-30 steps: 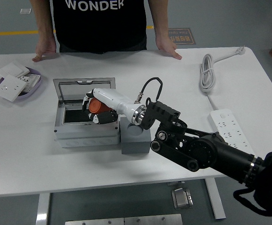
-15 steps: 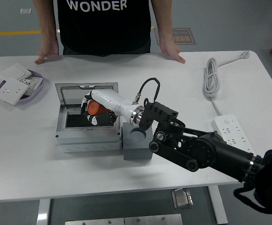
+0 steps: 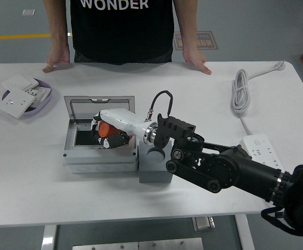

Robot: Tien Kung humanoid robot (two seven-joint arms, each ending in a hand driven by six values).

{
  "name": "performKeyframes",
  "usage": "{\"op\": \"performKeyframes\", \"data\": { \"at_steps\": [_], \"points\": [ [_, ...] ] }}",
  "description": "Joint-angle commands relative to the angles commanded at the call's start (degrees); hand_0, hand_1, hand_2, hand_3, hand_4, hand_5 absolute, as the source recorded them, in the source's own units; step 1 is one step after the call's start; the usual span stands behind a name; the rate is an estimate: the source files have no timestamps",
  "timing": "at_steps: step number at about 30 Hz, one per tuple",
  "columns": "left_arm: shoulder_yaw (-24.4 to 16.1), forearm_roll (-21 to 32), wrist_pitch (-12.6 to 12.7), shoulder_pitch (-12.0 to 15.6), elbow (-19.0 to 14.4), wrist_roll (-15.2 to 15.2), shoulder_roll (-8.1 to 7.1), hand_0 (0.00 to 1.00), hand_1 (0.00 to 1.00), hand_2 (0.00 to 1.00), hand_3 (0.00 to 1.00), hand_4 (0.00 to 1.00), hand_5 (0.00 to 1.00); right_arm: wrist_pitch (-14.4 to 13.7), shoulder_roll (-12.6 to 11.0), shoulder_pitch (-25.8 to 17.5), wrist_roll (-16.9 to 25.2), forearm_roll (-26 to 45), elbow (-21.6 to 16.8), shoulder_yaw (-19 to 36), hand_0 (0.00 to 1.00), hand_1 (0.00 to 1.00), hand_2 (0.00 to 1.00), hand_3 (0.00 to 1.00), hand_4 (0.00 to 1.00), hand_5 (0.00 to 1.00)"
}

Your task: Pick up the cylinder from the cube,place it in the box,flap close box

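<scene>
Hand state: right hand [image 3: 108, 136] is seen curled closed round the orange cylinder [image 3: 105, 129]; left hand not in view.
Cylinder location: held over the open grey box [image 3: 100, 156], low in its cavity, clear of the grey cube [image 3: 155, 165]; contact with the box floor cannot be told.
Handling (judged): small, rigid, probably light and smooth; best gripped across its curved side.
Change: compared with half a second earlier, the cylinder has been carried lower into the box; lid [image 3: 99, 104] remains raised.
</scene>
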State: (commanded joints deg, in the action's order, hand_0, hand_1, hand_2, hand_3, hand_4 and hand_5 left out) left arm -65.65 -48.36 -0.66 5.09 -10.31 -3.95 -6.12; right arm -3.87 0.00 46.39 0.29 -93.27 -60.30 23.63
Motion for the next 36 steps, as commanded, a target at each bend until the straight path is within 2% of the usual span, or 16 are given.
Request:
{"op": "performKeyframes", "data": {
  "at_steps": [3,4,9,10,15,16,27,28,36],
  "points": [
    [0.0,-0.06,-0.02,-0.07,0.0,-0.01,-0.01,0.923,0.852,0.854,0.951,0.002,0.002,0.13,0.0,0.13,-0.07,-0.41,-0.03,-0.04,0.372,0.447,0.459,0.383,0.002,0.002],
    [0.01,-0.09,-0.03,-0.1,0.0,-0.01,-0.02,0.923,0.852,0.854,0.951,0.002,0.002,0.15,0.0,0.17,-0.08,-0.52,-0.05,-0.05,0.738,0.676,0.677,0.666,0.338,0.138],
    [-0.02,-0.23,-0.06,-0.22,0.0,-0.03,-0.05,0.923,0.852,0.854,0.951,0.002,0.002,0.18,0.0,0.25,0.07,-0.69,-0.02,-0.16,0.738,0.676,0.677,0.666,0.338,0.138],
    [-0.01,-0.24,-0.08,-0.24,0.0,-0.03,-0.05,0.923,0.852,0.854,0.951,0.002,0.002,0.21,0.0,0.24,0.12,-0.68,0.0,-0.17,0.817,0.724,0.76,0.769,0.555,0.136],
    [-0.05,-0.39,-0.13,-0.27,0.0,-0.08,-0.04,0.923,0.852,0.854,0.951,0.002,0.002,0.34,0.0,0.11,0.41,-0.66,0.11,-0.21,0.817,0.724,0.76,0.769,0.555,0.136],
    [-0.06,-0.4,-0.14,-0.26,0.0,-0.09,-0.05,0.923,0.852,0.854,0.951,0.002,0.002,0.34,0.0,0.09,0.46,-0.66,0.12,-0.21,0.85,0.735,0.767,0.819,0.653,0.162],
    [-0.1,-0.56,-0.18,-0.36,0.0,-0.09,0.05,0.923,0.852,0.854,0.951,0.002,0.002,0.42,0.0,-0.27,1.13,0.85,-0.36,0.34,0.861,0.737,0.769,0.828,0.681,0.179],
    [-0.08,-0.55,-0.18,-0.36,0.0,-0.09,0.08,0.923,0.852,0.854,0.951,0.002,0.002,0.63,0.0,-0.43,1.24,1.97,-0.72,0.58,0.86,0.738,0.771,0.832,0.71,0.193],
    [0.17,-0.3,-0.19,-0.12,0.0,0.01,0.43,0.923,0.852,0.854,0.951,0.002,0.002,3.19,0.0,-1.77,2.02,11.69,-6.57,4.58,0.86,0.736,0.77,0.833,0.727,0.211]
  ]
}}
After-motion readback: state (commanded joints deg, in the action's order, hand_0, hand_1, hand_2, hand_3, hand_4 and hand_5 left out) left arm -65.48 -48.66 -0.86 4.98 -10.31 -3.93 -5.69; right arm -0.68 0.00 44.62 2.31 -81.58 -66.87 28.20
